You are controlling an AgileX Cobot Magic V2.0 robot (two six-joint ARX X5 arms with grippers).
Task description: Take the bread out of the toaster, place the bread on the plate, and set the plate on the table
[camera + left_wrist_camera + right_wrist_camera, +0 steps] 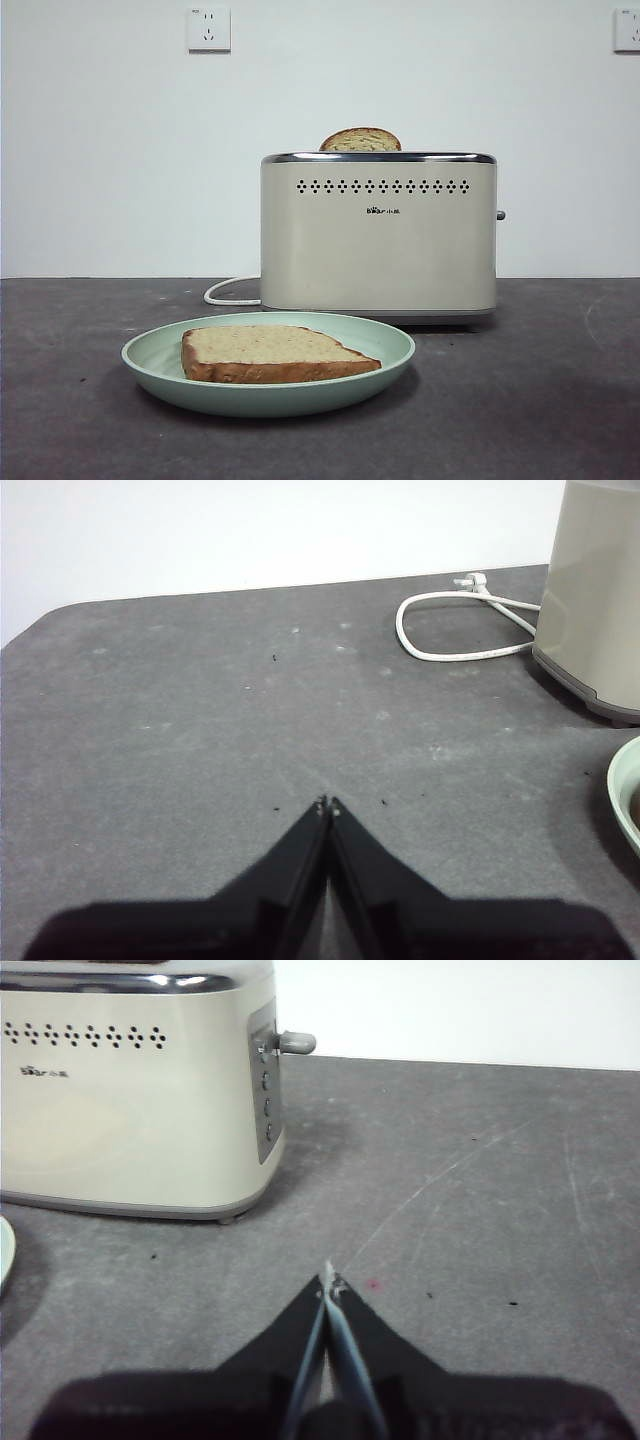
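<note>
Mint-green plate (150, 357) on the dark tabletop (540, 400) with the bread (270, 353) lying flat in it, cream toaster (378, 235) behind holding a second slice (361, 140), left fingers (327, 804) and right fingers (328, 1282) closed, empty, low over the tabletop

Left gripper (327, 802): I see its two black jaws pressed together to a point, low over the table, holding nothing.
Right gripper (328, 1278): my other wrist camera shows the same, jaws closed tip to tip, empty, low over the table.
</note>
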